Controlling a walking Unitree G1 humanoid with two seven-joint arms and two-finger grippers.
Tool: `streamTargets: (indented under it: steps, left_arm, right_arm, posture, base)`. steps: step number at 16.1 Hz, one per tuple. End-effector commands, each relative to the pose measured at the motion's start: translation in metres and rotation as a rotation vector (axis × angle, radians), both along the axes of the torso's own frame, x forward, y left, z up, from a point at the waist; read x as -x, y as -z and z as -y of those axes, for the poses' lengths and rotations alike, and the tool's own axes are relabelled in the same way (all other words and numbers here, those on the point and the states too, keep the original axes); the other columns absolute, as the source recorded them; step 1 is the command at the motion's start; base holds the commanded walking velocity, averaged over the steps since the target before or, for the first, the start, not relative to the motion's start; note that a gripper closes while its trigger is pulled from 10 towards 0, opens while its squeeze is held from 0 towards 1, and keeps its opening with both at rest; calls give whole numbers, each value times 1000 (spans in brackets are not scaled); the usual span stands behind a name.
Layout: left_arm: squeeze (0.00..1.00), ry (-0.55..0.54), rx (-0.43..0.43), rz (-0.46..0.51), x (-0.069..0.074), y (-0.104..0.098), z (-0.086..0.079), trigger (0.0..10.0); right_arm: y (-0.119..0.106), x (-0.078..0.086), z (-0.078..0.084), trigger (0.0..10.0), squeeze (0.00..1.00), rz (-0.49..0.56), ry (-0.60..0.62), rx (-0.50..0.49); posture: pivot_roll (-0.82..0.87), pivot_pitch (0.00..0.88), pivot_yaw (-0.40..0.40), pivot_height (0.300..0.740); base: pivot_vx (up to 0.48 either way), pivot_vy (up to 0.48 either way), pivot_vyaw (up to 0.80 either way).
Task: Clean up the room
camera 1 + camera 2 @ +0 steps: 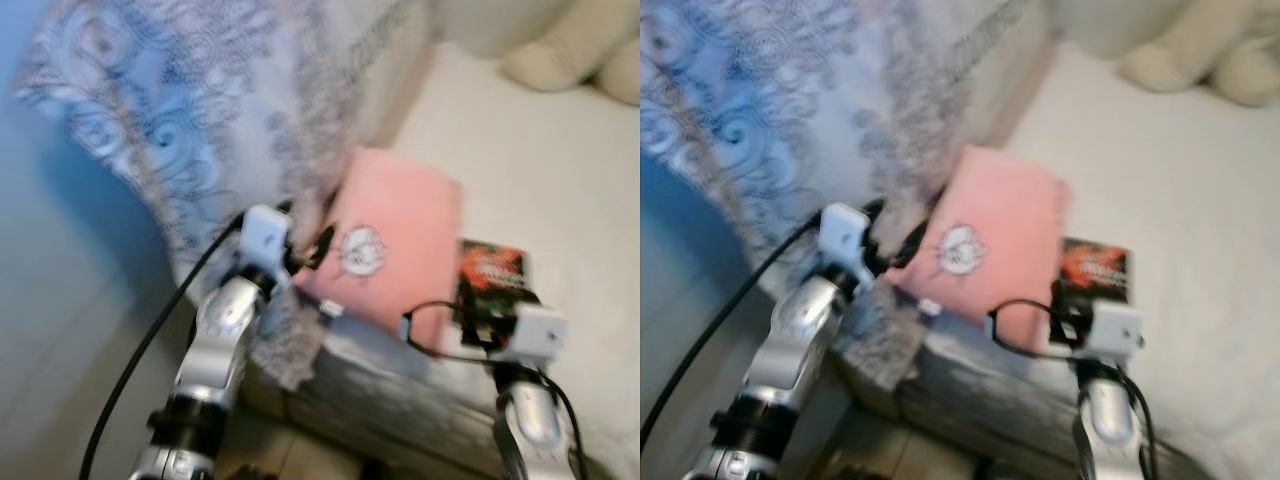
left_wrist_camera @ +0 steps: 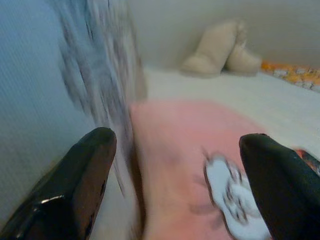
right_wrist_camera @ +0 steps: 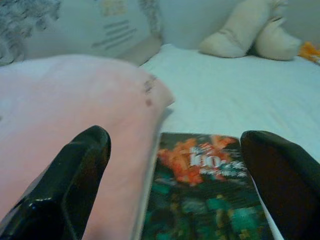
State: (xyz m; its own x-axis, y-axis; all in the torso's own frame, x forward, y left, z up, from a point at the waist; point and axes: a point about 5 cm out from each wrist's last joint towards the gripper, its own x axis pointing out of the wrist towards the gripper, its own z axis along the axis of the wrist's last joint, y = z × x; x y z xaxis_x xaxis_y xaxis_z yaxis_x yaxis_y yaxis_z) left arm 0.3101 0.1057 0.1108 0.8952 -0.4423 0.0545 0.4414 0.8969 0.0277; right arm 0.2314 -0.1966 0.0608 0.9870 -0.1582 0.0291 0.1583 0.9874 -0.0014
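Both claws reach over the near edge of the bed [image 1: 560,190] toward a pink cushion.

The white bed carries everything. A grey-and-blue patterned blanket [image 1: 170,120] hangs against the bed's left side, and a cream plush toy [image 3: 250,35] lies at its far end. The pink cushion [image 1: 395,235], with a small white emblem, lies on the bed near its front edge; a dark book [image 3: 205,200] with a red-orange cover picture lies just beside the cushion, to its right. The left claw [image 2: 175,195] is spread wide at the cushion's left edge, gripping nothing. The right claw [image 3: 175,195] gapes wide above the book, also empty.
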Motion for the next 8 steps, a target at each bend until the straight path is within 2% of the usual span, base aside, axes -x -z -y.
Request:
streamTargets:
  steps: [1, 2, 3, 4, 8]
  left_arm:
    - [0, -40, 5, -39, 2, 11, -2, 10000]
    - [0, -34, 32, -13, 1, 4, 6, 10000]
    - [0, -32, 52, 7, 3, 0, 9, 10000]
    - [0, -34, 61, 0, 7, 2, 8, 10000]
    - [0, -52, 56, 6, 10, 6, 2, 10000]
  right_arm:
    - [5, -8, 4, 10000, 0, -40, 35, -2]
    - [4, -15, 7, 10000, 0, -48, 60, -31]
    - [0, -18, 5, 10000, 0, -42, 35, -38]
    - [-2, -19, 3, 10000, 0, -49, 19, -17]
    - [5, -11, 1, 10000, 0, -83, 1, 34]
  posture:
    - [30, 0, -12, 740]
    - [33, 0, -22, 740]
    - [33, 0, -26, 740]
    - [33, 0, -31, 740]
    - [37, 0, -43, 740]
  base:
    - [0, -420, 0]
    - [0, -420, 0]
    - [0, -428, 0]
    - [0, -442, 0]
    - [0, -449, 0]
